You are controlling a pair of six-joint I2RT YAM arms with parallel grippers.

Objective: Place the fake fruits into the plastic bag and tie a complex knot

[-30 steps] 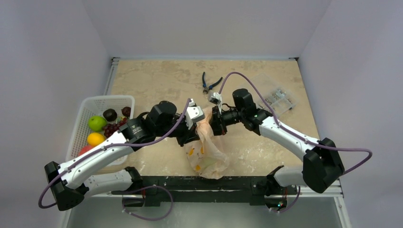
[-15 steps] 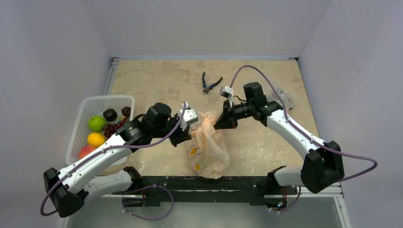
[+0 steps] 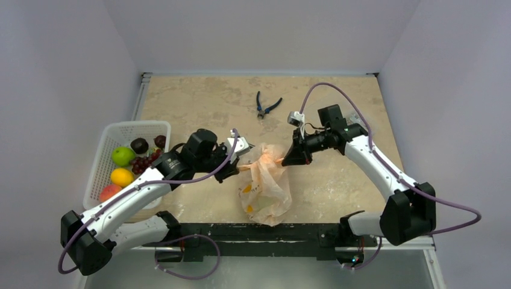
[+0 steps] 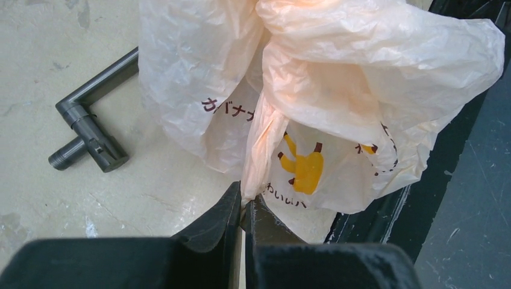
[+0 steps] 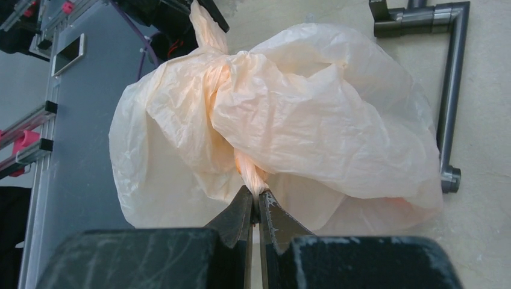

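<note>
Peach plastic bag (image 3: 266,188), desk's near edge: handle strands clamped by L gripper (image 4: 243,205) & R gripper (image 5: 256,205); knot (image 3: 264,160) tightening judged underway. Next: outward pull, 2nd tie req'd.

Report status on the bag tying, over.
Left pincer shut on bag, right pincer too. Bag top stretched between them, twisted. Several fruits in basket. Nothing in the way.

Left gripper (image 3: 241,168) and right gripper (image 3: 284,161): are drawing apart, each pulling a strand of the plastic bag (image 3: 265,192) outward. Knot (image 3: 264,161) between them: is tightening.
</note>
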